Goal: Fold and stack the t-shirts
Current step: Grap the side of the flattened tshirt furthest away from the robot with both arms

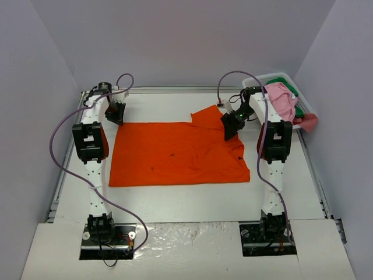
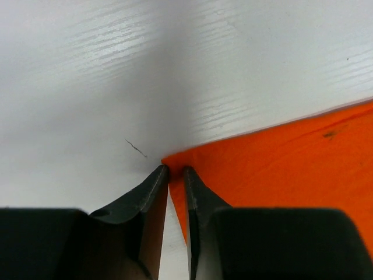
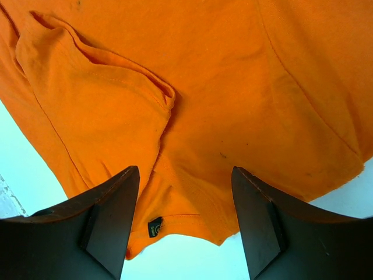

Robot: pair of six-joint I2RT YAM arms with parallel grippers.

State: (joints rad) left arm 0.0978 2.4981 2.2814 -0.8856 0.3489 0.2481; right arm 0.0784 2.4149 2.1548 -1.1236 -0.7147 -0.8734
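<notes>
Orange t-shirt (image 1: 175, 154) lies spread flat across the middle of the worktop (image 1: 186, 201), roughly a rectangle, with one sleeve (image 1: 207, 115) poking out at the far right. I judge this to be the very start of the fold: nothing but a sleeve is doubled over yet.

My left end effector (image 1: 116, 114) sits low at the shirt's far-left corner. On the left wrist view its fingers (image 2: 148, 192) are pressed almost together, only a sliver between them, with the tips right at the point of the orange corner (image 2: 175, 160). I can't say whether the hem is actually caught between them. The spot makes sense to me, since a corner is where you take hold to carry an edge over.

My right end effector (image 1: 230, 125) hangs over the far-right part of the shirt, jaws spread wide and holding nothing. Its wrist view looks down on a rumpled sleeve (image 3: 99, 111) folded onto the body, with a small dark label (image 3: 155, 226) near the hem. I reckon it is lined up to come down on that loose cloth, which needs tidying before any clean fold.

The pink t-shirt (image 1: 280, 99) and the green one (image 1: 298, 109) wait heaped in the white basket (image 1: 274, 76) at the far right, well apart from the orange one
</notes>
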